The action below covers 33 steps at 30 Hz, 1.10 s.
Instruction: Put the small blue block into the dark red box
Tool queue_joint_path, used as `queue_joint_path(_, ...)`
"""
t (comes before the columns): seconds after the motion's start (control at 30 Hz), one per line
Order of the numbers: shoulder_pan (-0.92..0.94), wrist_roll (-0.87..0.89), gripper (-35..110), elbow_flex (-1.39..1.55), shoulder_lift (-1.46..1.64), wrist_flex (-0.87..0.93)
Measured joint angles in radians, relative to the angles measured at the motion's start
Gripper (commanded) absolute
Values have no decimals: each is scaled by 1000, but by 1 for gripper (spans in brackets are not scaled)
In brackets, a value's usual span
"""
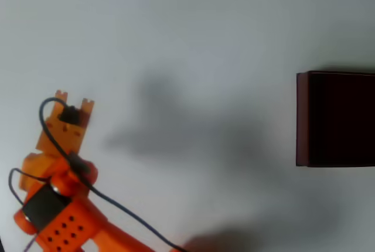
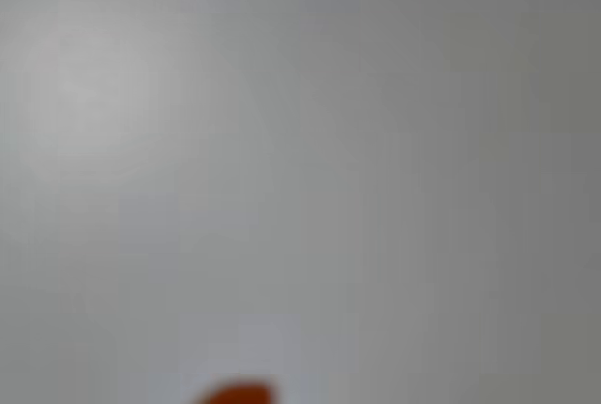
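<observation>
An orange blur (image 2: 235,393) is showing at the bottom edge of my wrist view over the pale bench (image 2: 300,141). In the overhead view I am seeing the orange gripper (image 1: 74,101) sitting lower left, its fingers (image 1: 61,95) slightly apart with nothing between them. The dark red box (image 1: 302,117) is lying well apart at the right edge; I cannot tell where the small blue block is.

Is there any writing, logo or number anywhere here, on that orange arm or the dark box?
No readable text.
Orange arm: plain, with a grid of small holes and a black cable; no writing.
Dark red box: plain walls, dark inside, no label.
Table: bare grey surface, no marks.
The wrist view is too blurred to read; it shows an orange tip at the bottom edge.
</observation>
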Motion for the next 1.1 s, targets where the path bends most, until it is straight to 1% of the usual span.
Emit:
queue_joint_path(0.27,-12,28,26,-166,-169,5)
queue_joint_path(0.4,-9,-26,27,-207,-239,-3)
queue_joint_path(0.73,25,-178,27,-215,-295,-48)
queue_joint_path(0.93,34,-225,27,-221,-347,-95)
queue_joint_path(1.1,63,-230,27,-225,-374,-112)
